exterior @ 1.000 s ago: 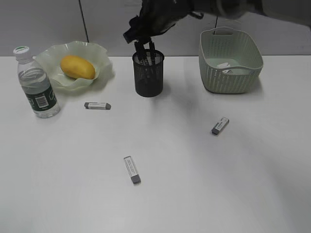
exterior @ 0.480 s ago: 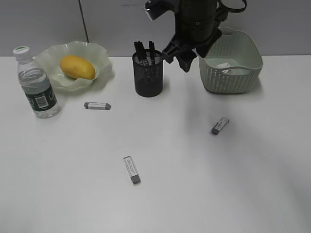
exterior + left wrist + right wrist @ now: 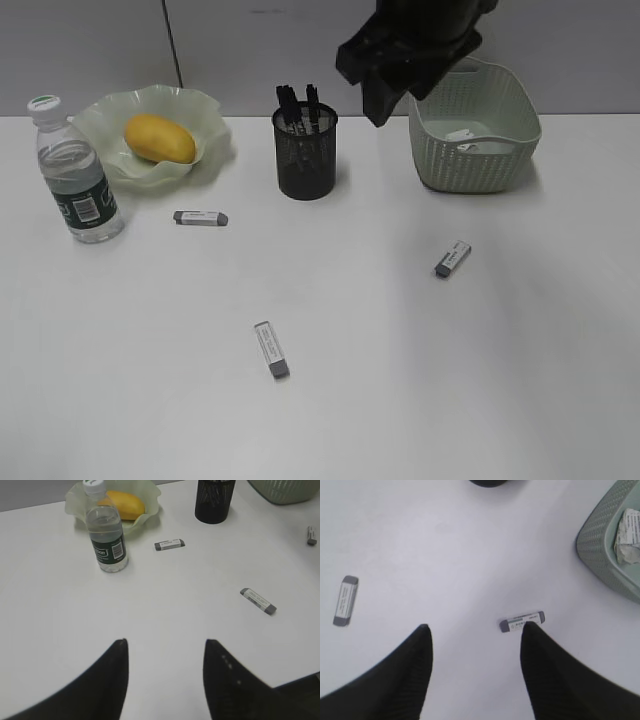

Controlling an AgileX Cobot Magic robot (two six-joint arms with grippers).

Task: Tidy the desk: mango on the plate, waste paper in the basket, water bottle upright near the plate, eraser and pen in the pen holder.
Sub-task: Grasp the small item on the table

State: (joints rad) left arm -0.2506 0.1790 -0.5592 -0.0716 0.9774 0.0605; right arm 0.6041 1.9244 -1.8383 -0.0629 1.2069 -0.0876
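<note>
Exterior view: the right gripper point(image 3: 378, 112) hangs high between the pen holder point(image 3: 305, 152) and the basket point(image 3: 473, 125), with three erasers loose on the table point(image 3: 400, 390).

The mango point(image 3: 159, 138) lies on the plate point(image 3: 205, 110) at the far left, and the water bottle point(image 3: 76, 173) stands upright just beside it. Pens stand in the pen holder. The waste paper point(image 3: 627, 536) lies in the basket. One eraser point(image 3: 200, 217) lies near the plate, one point(image 3: 271, 349) near the middle, one point(image 3: 453, 258) on the right. The right gripper's fingers point(image 3: 545, 670) are spread with nothing between them; the left gripper point(image 3: 165, 652) is likewise parted and empty.

Matte black arm point(image 3: 415, 45) with tapered black jaws.
</note>
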